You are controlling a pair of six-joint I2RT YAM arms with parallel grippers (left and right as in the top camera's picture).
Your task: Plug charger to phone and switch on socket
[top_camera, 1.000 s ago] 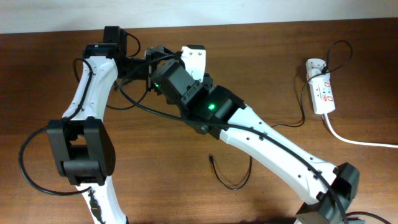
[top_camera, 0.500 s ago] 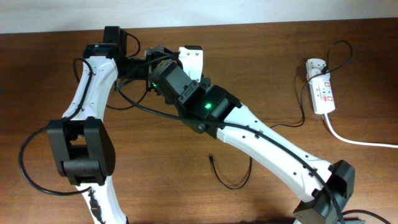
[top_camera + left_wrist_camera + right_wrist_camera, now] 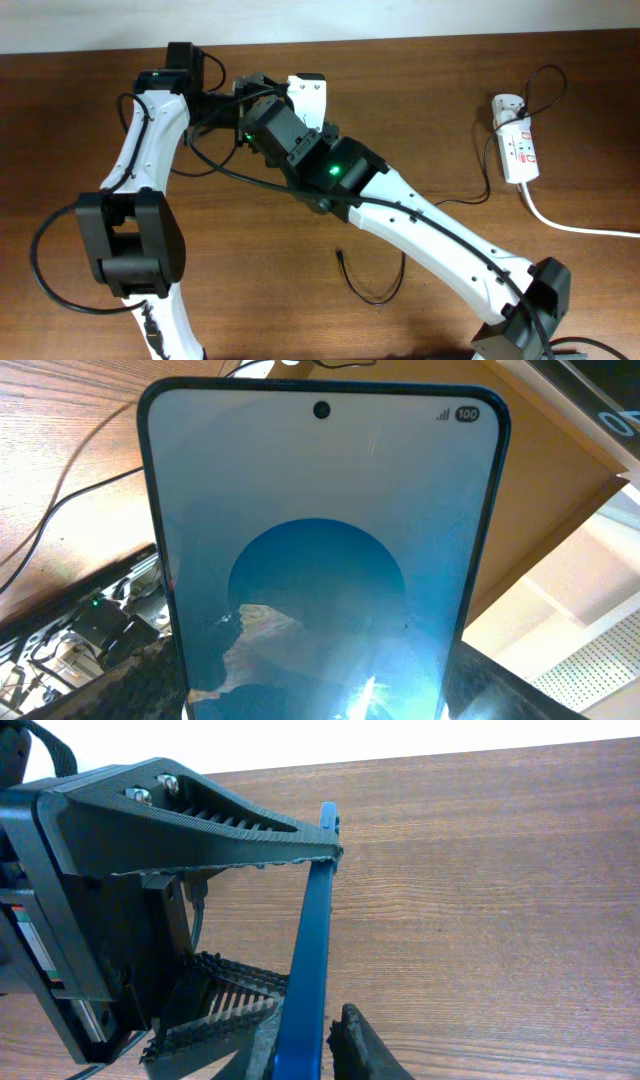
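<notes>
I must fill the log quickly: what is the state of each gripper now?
Left gripper: closed on the black-framed blue-screen smartphone.
Right gripper: fingers flank the smartphone's edge; nearly shut; still closing or not cannot be told.

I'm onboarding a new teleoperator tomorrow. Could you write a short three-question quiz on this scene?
1. True or false: the thin black charger cable has its tip plugged into the black-framed smartphone with a blue screen.
2. In the overhead view, where is the white elongated power strip?
A) near the right end of the brown wooden table
B) beneath the smartphone
C) at the table's left end
3. Fill in: in the left wrist view, the number in the smartphone's top corner reads ____.

Key: 1 false, the tip lies loose on the table; 2 A; 3 100.
</notes>
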